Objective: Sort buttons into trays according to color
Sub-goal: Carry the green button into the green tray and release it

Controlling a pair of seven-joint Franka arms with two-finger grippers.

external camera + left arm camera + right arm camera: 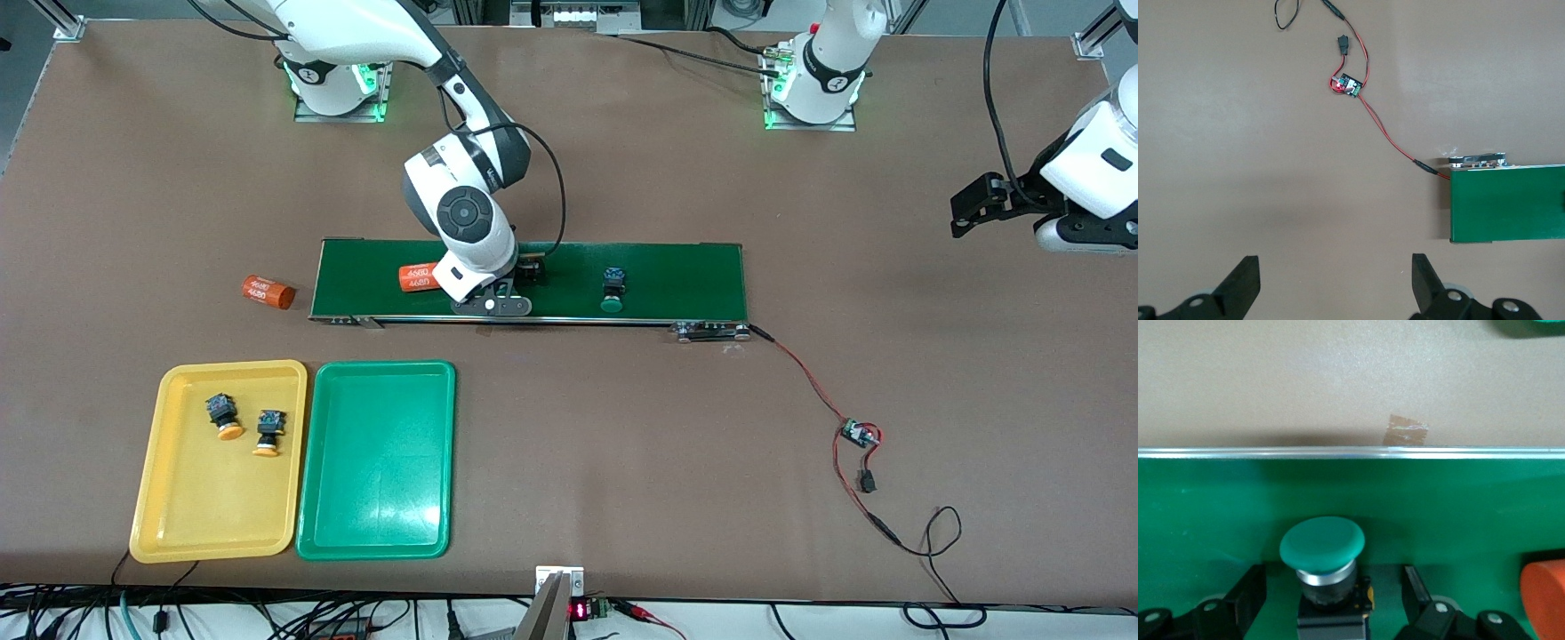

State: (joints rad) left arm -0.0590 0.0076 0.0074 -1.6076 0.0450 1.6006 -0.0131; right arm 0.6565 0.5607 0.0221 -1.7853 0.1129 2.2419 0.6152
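Right gripper [1331, 600], fingers spread, straddles a green button [1322, 547] on the conveyor belt [676, 267]; it looks light, rigid, best pinched at its black body. Left gripper [1335, 280] waits spread

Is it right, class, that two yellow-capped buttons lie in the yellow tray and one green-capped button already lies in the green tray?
Not quite. The two yellow-capped buttons do lie in the yellow tray, but the front view shows the green tray holding no button. Both green-capped buttons are on the conveyor belt, one between the right end effector's open fingers.
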